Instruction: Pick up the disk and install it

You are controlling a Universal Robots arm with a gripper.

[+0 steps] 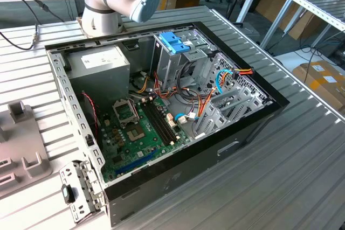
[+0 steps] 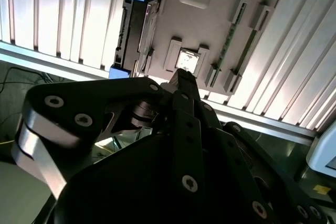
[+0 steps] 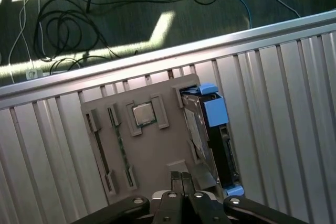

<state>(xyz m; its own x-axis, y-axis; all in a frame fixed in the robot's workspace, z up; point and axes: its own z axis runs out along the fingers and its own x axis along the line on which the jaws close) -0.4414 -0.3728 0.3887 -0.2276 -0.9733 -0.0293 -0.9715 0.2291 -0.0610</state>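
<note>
One gripper (image 3: 180, 176), mine, pinched closed on nothing, hovering over the gray tray (image 3: 152, 156). Pick step imo, not begun: one disk (image 3: 210, 137) sits on edge in the tray's slot, just beside me, untouched. Grabbing it prob needs jaws spread and lined up w/ it. One chip (image 3: 143, 114) too, one open PC case (image 1: 215, 154) further off.

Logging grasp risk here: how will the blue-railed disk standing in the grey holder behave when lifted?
The disk looks like a rigid metal-and-plastic block: probably stiff and heavy for its size. It stands on edge in the grey holder, so a sideways nudge might tip it. Its blue tab looks smooth, possibly slippery.
</note>
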